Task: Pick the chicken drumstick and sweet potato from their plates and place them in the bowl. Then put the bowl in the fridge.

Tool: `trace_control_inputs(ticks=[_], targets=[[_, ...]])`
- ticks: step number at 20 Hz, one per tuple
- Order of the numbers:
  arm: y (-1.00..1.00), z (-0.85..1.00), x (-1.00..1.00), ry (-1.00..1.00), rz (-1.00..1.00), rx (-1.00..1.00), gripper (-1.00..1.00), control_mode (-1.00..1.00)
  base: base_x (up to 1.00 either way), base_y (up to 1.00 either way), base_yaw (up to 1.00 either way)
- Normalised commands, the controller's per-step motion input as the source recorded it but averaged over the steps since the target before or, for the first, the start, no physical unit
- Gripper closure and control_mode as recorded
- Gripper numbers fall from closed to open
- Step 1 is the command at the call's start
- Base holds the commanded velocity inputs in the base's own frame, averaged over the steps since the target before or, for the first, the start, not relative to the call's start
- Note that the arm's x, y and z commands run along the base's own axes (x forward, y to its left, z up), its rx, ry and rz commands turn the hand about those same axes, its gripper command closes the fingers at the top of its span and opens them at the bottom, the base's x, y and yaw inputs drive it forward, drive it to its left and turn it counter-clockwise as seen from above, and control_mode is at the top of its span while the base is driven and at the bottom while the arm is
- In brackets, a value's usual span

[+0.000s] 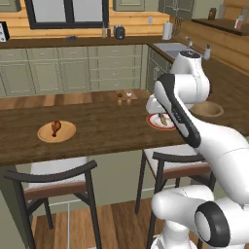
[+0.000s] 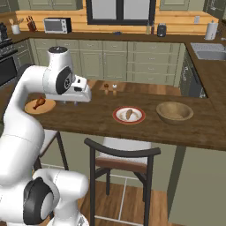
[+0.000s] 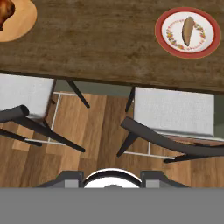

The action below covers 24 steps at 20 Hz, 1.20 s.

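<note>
Wooden counter (image 2: 88, 117) with sweet potato (image 2: 129, 114) on red-rimmed plate (image 2: 119, 118); end effector state unclear

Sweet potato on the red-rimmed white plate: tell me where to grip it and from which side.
Grip the tan elongated sweet potato across its thicker middle, coming straight down from above. It lies flat on the red-rimmed white plate, so the fingers should straddle its narrow width, not its tapering ends.

In the left base view the arm covers part of the red-rimmed plate (image 1: 156, 122) and the bowl's (image 1: 212, 110) near-left rim. In the hand view, the wooden plate (image 3: 22, 19) and drumstick (image 3: 5, 14) are cut by the frame's edges.
</note>
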Motion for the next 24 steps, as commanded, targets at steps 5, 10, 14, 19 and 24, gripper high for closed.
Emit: trace_control_inputs(ticks=[5,10,14,19,24], targets=[[-0.19,-0.05,-0.67,-0.03,-0.02,-0.01,-1.00,-1.00,0.00,0.00,0.00],[-0.91,-0.47,0.22,-0.05,-0.03,-0.01,-1.00,-1.00,0.00,0.00,0.00],[-0.85,-0.41,1.00,0.04,0.00,0.00,-1.00,-1.00,0.00,0.00,0.00],[-0.60,-0.17,1.00,0.17,0.00,0.01,-1.00,-1.00,0.00,0.00,0.00],[-0.33,-0.08,1.00,0.02,0.09,0.04,-1.00,-1.00,0.00,0.00,0.00]])
